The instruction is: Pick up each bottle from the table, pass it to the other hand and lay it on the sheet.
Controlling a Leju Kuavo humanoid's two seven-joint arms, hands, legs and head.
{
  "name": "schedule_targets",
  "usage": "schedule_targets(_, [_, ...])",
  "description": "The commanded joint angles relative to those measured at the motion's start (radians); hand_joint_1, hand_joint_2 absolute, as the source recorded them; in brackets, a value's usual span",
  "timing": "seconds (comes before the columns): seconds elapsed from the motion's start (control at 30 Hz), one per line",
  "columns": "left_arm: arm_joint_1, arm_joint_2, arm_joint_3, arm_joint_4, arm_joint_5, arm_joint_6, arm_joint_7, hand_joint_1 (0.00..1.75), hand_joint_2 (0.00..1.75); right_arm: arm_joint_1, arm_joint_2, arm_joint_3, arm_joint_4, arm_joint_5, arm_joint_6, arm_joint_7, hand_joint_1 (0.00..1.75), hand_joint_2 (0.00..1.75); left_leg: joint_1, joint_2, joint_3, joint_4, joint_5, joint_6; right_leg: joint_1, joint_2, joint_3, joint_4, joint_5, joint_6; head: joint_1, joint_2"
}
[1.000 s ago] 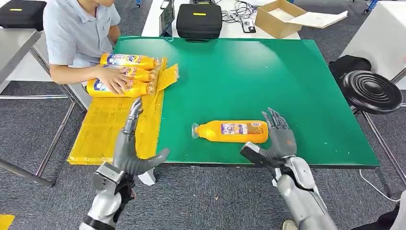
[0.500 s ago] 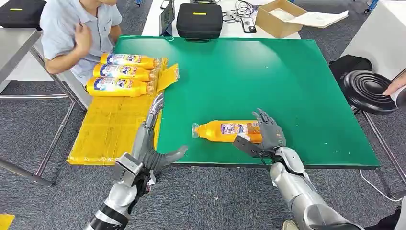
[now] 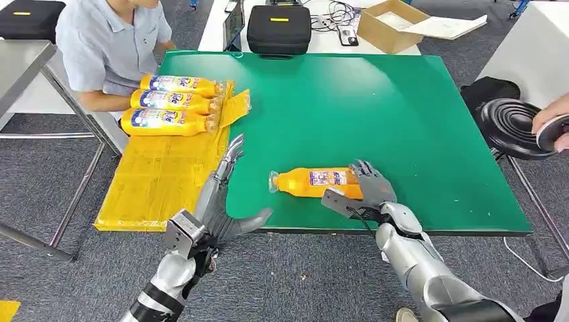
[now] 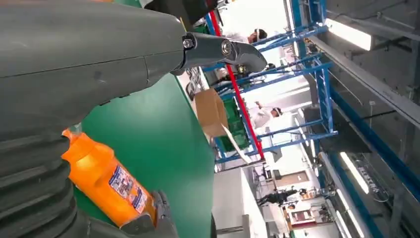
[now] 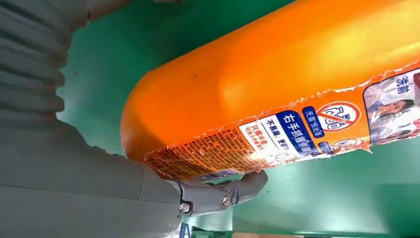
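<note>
An orange bottle (image 3: 312,182) lies on its side on the green table (image 3: 349,100), cap toward my left. My right hand (image 3: 366,190) sits spread open against its base end. In the left wrist view the bottle (image 4: 106,181) still rests on the green top. My left hand (image 3: 216,201) hovers open at the table's near edge, fingers stretched along the border of the yellow sheet (image 3: 154,181), thumb out toward the bottle. Three more orange bottles (image 3: 168,102) lie side by side at the sheet's far end.
A person in a light blue shirt (image 3: 107,43) sits beyond the sheet at the far left. Another person's hand (image 3: 551,131) is at the right edge over a black stool (image 3: 516,127). A black case (image 3: 278,28) and a cardboard box (image 3: 389,25) stand behind the table.
My right hand slid left onto the bottle's base and stayed open. My left hand moved forward and right toward the table edge. The seated person's hand left the bottles on the sheet.
</note>
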Motion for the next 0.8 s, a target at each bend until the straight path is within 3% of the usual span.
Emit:
schedule_targets(0.03, [-0.040,0.011,-0.029,0.066,0.003,-0.002,0.003,0.00,1.75,-0.034,-0.002,0.034,0.093,-0.003,0.011,-0.003,0.00,1.75,0.001,-0.001,0.003,-0.001,-0.001,-0.001,0.001,-0.001,0.003,-0.001,-0.001,-0.002,0.000,0.000])
schedule_targets(0.23, [-0.056,-0.003,-0.035,0.089,0.018,-0.009,0.002,0.00,1.75,-0.057,-0.022,0.078,0.118,0.058,-0.001,0.064,0.00,1.75,0.001,-0.001,0.003,0.000,-0.001,-0.001,0.001,-0.002,0.004,-0.001,-0.001,-0.002,0.000,0.000])
schedule_targets(0.27, [-0.059,-0.005,-0.036,0.091,0.023,-0.010,0.000,0.00,1.75,-0.063,-0.029,0.086,0.122,0.070,-0.004,0.066,0.52,1.75,0.001,-0.001,0.002,0.000,-0.001,-0.001,0.001,-0.001,0.003,0.000,-0.001,-0.001,0.000,0.000])
schedule_targets(0.3, [-0.062,-0.007,-0.034,0.094,0.027,-0.010,-0.002,0.00,1.75,-0.070,-0.036,0.080,0.127,0.064,0.007,0.065,1.71,1.75,0.000,-0.001,0.001,0.000,0.000,0.000,0.000,-0.001,0.002,0.000,-0.001,-0.001,0.000,0.000])
schedule_targets(0.47, [-0.069,-0.012,-0.027,0.104,0.039,-0.007,-0.006,0.00,1.75,-0.059,-0.046,0.056,0.132,0.042,0.018,0.044,1.75,1.75,0.000,-0.003,0.002,0.000,0.000,-0.001,0.001,-0.003,0.003,-0.001,-0.001,-0.001,0.000,0.000])
schedule_targets(0.57, [-0.065,-0.012,-0.023,0.107,0.048,-0.005,-0.010,0.00,1.75,-0.024,-0.029,-0.063,0.125,-0.088,0.058,-0.023,1.75,1.75,0.001,-0.003,0.004,-0.001,0.000,-0.001,0.001,-0.003,0.005,-0.001,-0.001,-0.002,0.000,0.000])
schedule_targets(0.8, [-0.031,-0.006,0.001,0.074,0.069,0.009,-0.016,0.00,1.75,0.034,-0.017,-0.154,0.094,-0.190,0.051,-0.102,1.75,1.75,0.001,-0.002,0.005,-0.001,0.000,-0.001,0.001,-0.002,0.006,-0.002,-0.001,-0.001,0.000,0.000])
